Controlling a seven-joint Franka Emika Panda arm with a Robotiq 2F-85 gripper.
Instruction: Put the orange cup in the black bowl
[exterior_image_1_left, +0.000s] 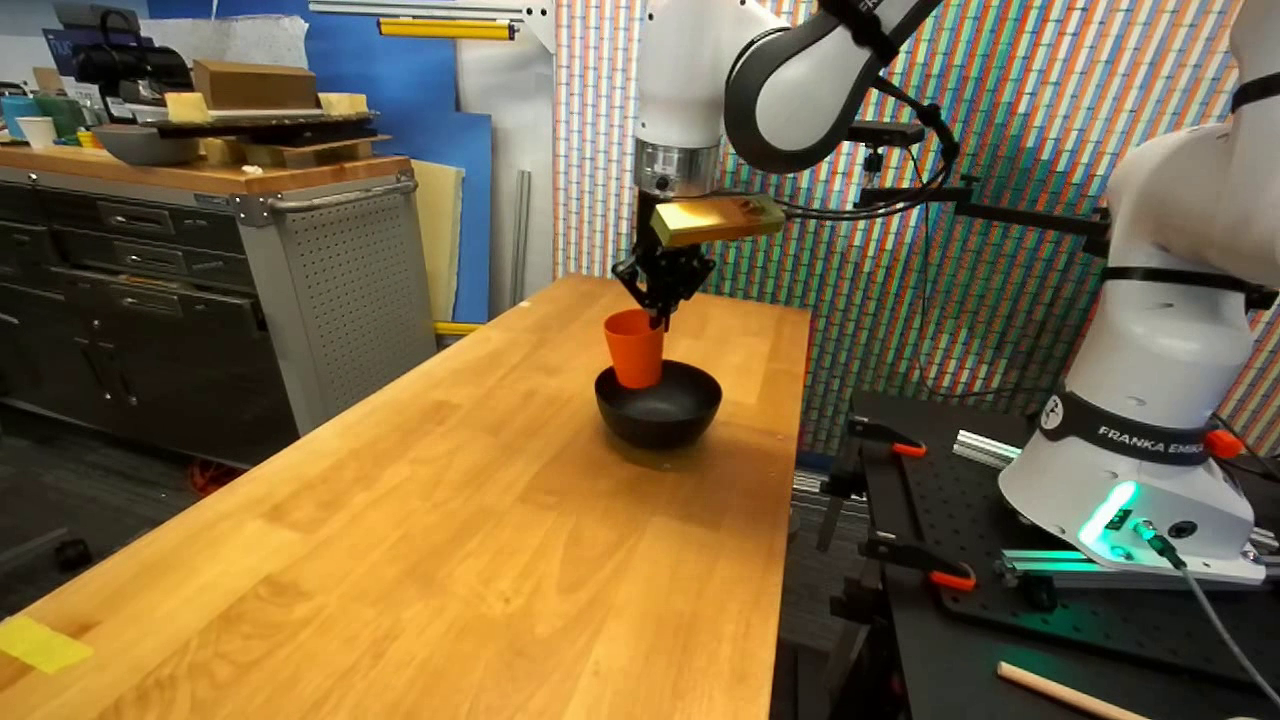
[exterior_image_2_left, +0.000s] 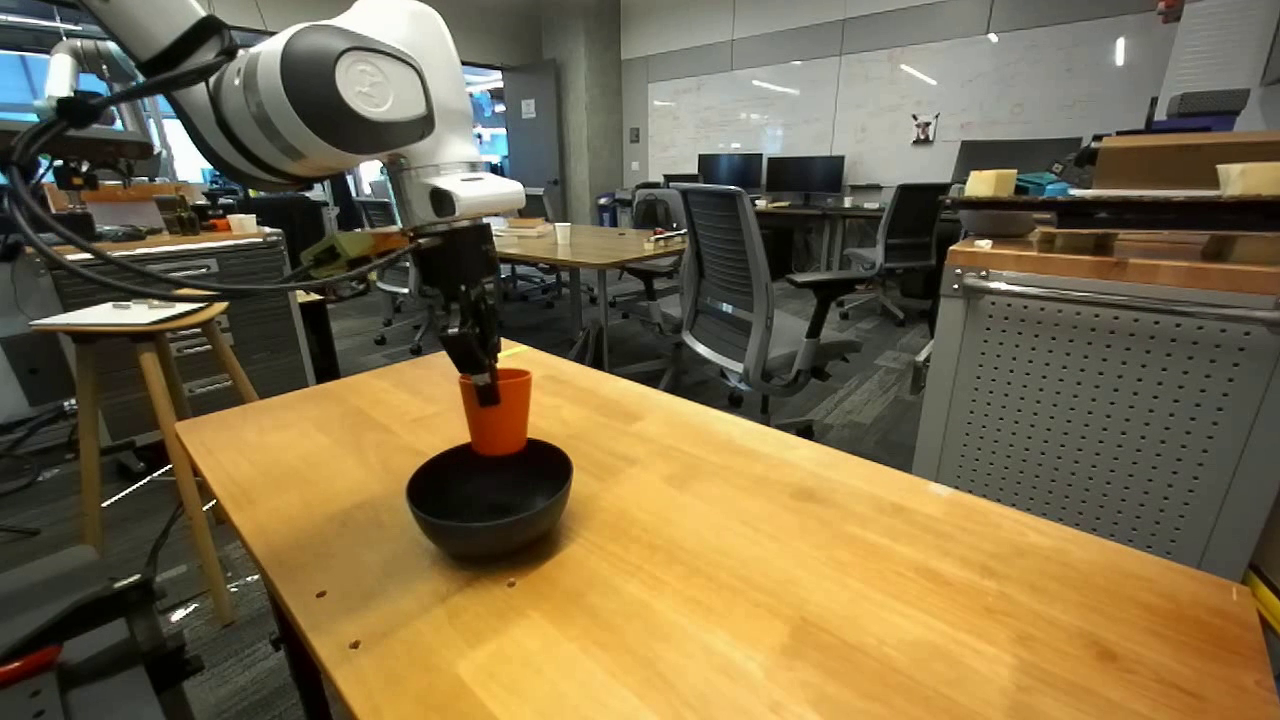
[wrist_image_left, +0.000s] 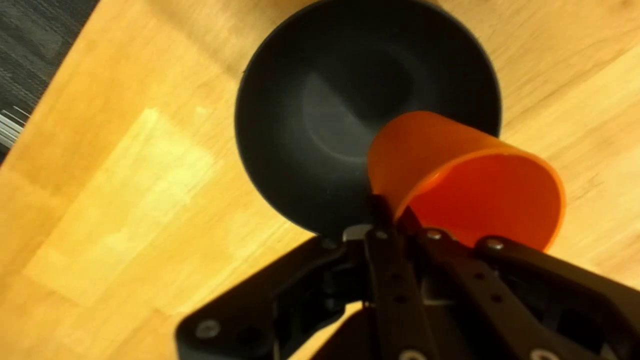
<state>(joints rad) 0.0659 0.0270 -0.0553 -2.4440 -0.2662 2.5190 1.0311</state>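
In both exterior views we've got the black bowl (exterior_image_2_left: 488, 538) in front, then the plain, tapered orange cup (exterior_image_2_left: 510, 422) over its far side, mouth up, long axis near vertical. The gripper (exterior_image_2_left: 485, 384) is squeezed nearly together, pinching the cup's wall.

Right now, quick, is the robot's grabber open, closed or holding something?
Gripper: closed, holding the orange cup by one side of its rim.

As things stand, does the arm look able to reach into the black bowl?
Probably yes: the gripper holds the orange cup by its wall, base over the black bowl, and no obstacle shows on the way down.
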